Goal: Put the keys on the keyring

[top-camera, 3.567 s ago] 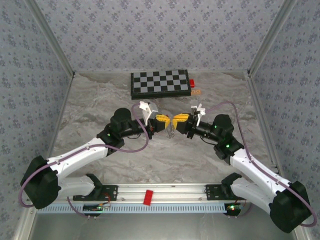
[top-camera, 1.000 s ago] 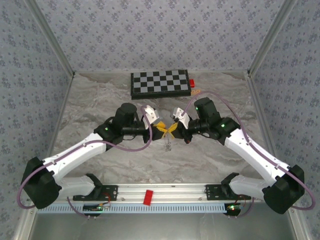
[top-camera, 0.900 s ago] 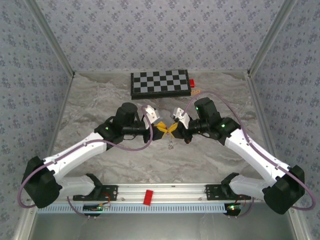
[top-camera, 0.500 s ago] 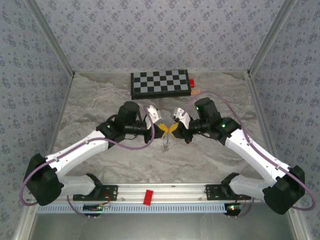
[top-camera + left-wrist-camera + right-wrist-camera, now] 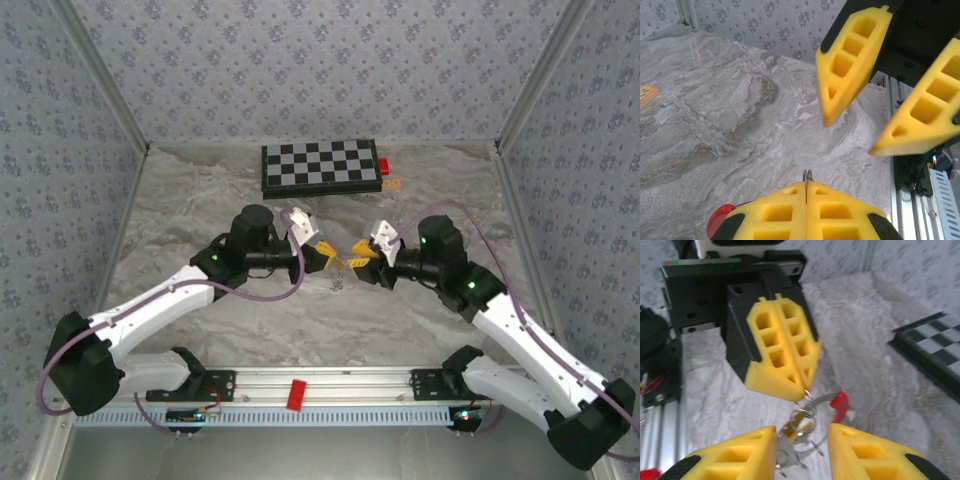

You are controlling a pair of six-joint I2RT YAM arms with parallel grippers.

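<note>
Right wrist view: your left fingers [image 5: 775, 352] clench the keyring [image 5: 839, 404]; keys [image 5: 796, 426] beneath them blur; right fingers [image 5: 740, 460] released.

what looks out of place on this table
A small orange rectangular block lies loose on the marble table beside the right end of the black-and-white chessboard, well apart from the thin grey keyring with a red section, which hangs from the shut left pincer.

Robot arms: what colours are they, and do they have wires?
The left arm and right arm are white tubes with chunky black joints carrying tiny green lights. A purple cable loops along each. The left hand and right hand each have two yellow wedge-shaped fingers full of square holes.
</note>
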